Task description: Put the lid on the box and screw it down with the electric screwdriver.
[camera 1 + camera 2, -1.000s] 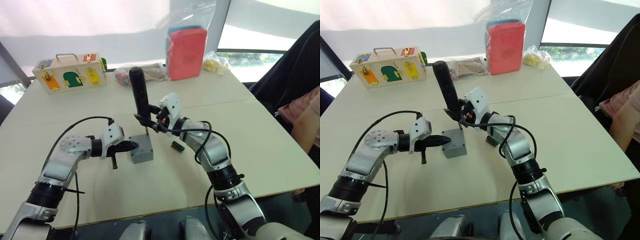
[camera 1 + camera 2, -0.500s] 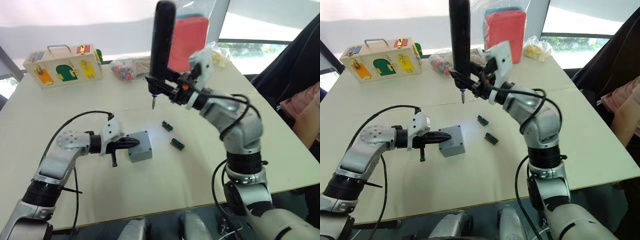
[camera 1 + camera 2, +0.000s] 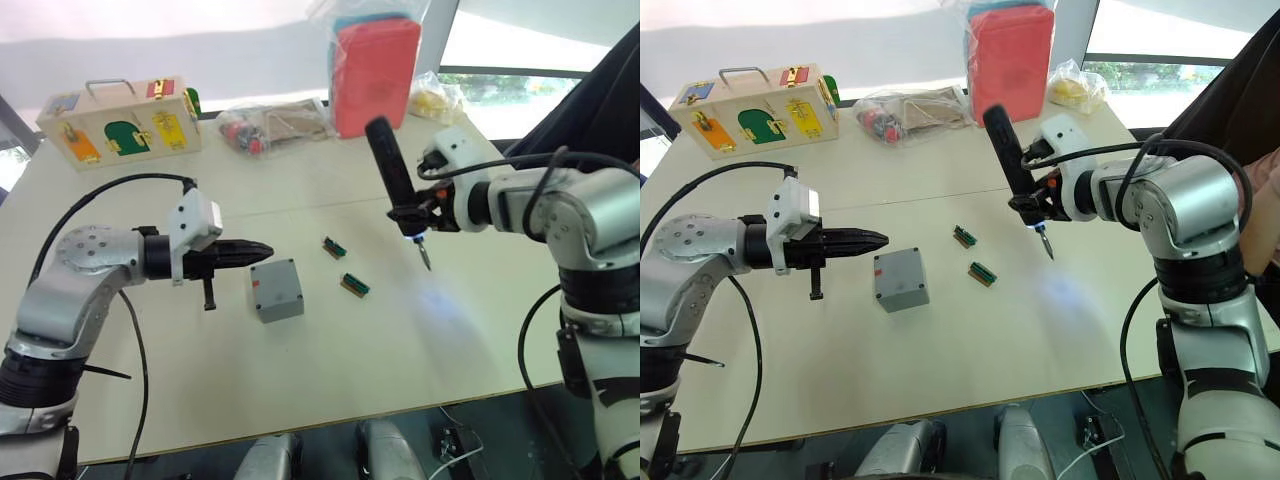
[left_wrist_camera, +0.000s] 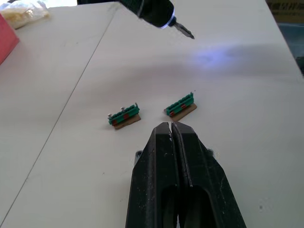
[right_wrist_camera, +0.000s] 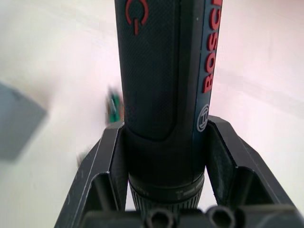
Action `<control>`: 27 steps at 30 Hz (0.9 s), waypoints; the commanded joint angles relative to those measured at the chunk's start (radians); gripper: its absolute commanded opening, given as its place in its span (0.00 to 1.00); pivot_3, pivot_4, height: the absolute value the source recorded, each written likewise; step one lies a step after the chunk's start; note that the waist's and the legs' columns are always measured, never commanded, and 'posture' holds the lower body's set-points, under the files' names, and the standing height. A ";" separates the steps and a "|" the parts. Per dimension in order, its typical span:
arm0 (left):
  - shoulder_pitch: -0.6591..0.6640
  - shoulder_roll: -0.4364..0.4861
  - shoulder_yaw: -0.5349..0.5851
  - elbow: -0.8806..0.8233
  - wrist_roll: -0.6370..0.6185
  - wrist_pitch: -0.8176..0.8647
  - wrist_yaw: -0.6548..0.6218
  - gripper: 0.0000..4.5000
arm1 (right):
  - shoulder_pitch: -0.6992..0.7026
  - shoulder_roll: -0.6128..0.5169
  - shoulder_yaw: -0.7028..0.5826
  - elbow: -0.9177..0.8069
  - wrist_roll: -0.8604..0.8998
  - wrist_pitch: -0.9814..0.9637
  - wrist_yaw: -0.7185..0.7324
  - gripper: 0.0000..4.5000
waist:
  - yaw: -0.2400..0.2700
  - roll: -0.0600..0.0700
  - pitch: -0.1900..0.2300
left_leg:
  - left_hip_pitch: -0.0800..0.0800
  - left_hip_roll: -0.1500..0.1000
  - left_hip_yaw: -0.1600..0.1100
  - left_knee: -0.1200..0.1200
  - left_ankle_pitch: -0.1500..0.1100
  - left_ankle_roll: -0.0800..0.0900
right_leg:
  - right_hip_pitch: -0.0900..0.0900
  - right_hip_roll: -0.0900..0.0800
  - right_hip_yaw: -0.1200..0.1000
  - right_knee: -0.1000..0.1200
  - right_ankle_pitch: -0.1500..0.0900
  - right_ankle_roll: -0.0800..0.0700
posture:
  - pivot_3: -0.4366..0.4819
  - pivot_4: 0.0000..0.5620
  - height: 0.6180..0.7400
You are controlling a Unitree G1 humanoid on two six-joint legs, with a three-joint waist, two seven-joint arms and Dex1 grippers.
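Box [image 3: 276,290] grey, lid [image 3: 898,273] seated on top, mid-table; screws too small to confirm. Left gripper [image 3: 262,249] fingers pressed together, empty, tip just beside the box. Right gripper [image 3: 408,215] clamped on electric screwdriver [image 3: 392,178], tilted, bit above bare table. "BOSCH" lettering legible in red on barrel. Two green connector blocks [image 3: 343,266] between.

The box [image 3: 276,290] sits closed-looking, so its inside is hidden and whether the lid is on as a separate piece is too fine to tell. In the right wrist view the screwdriver [image 5: 166,85] is cut off at 12 o'clock, with the box a blurred grey patch at 9 o'clock.
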 commanded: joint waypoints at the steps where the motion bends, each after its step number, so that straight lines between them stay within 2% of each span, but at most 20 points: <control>1: 0.002 0.027 0.041 -0.040 -0.024 0.003 0.003 0.00 | -0.071 -0.047 0.097 0.084 -0.034 0.091 0.007 0.39 | 0.005 0.000 0.001 | 0.000 0.000 0.000 0.000 0.000 0.000 | 0.000 0.000 0.000 0.000 0.000 0.000 | 0.48 0.27 1.00; 4: 0.007 0.032 0.042 -0.049 -0.029 0.006 0.013 0.00 | -0.104 -0.056 0.190 0.200 -0.001 0.118 0.044 0.39 | 0.006 -0.001 0.001 | -0.001 0.000 0.000 0.001 0.000 0.000 | 0.000 0.000 0.000 0.000 0.000 0.000 | 0.48 0.27 1.00; 8: 0.027 0.037 0.048 -0.071 -0.034 0.009 0.028 0.00 | -0.121 -0.035 0.237 0.348 -0.021 0.118 0.024 0.39 | 0.005 -0.001 0.004 | -0.002 0.000 0.000 0.002 0.000 0.000 | 0.000 0.000 -0.001 0.000 0.000 0.000 | 0.48 0.27 1.00; 16: 0.052 0.051 0.071 -0.112 -0.063 0.033 0.053 0.00 | -0.095 0.014 0.249 0.462 -0.086 0.118 -0.013 0.39 | 0.004 -0.002 0.004 | -0.002 0.000 0.000 0.003 0.000 0.000 | -0.001 0.000 -0.001 0.000 0.000 0.000 | 0.48 0.27 1.00; 22: 0.056 0.061 0.079 -0.129 -0.081 0.047 0.061 0.00 | -0.099 0.036 0.238 0.460 -0.106 0.118 -0.015 0.39 | 0.005 -0.002 0.004 | -0.002 0.000 0.000 0.011 0.000 0.000 | 0.002 0.001 -0.001 0.001 0.004 0.001 | 0.48 0.27 1.00; 24: 0.056 0.064 0.079 -0.131 -0.083 0.048 0.063 0.00 | -0.098 0.034 0.227 0.453 -0.114 0.117 -0.014 0.61 | 0.006 -0.002 0.004 | -0.002 0.000 0.000 0.012 0.000 0.001 | 0.003 0.001 -0.001 0.001 0.005 0.001 | 0.48 0.27 1.00; 25: 0.057 0.066 0.079 -0.131 -0.084 0.048 0.064 0.00 | -0.098 0.032 0.223 0.451 -0.117 0.116 -0.012 0.66 | 0.007 -0.002 0.004 | -0.002 0.000 0.000 0.012 0.000 0.001 | 0.003 0.001 -0.001 0.001 0.006 0.001 | 0.48 0.27 1.00; 27: 0.062 0.070 0.082 -0.134 -0.087 0.050 0.065 0.00 | -0.113 0.022 0.218 0.445 -0.123 0.103 -0.007 0.82 | 0.007 -0.002 0.004 | -0.002 0.000 0.000 0.012 0.000 0.001 | 0.003 0.001 -0.001 0.001 0.006 0.001 | 0.48 0.27 1.00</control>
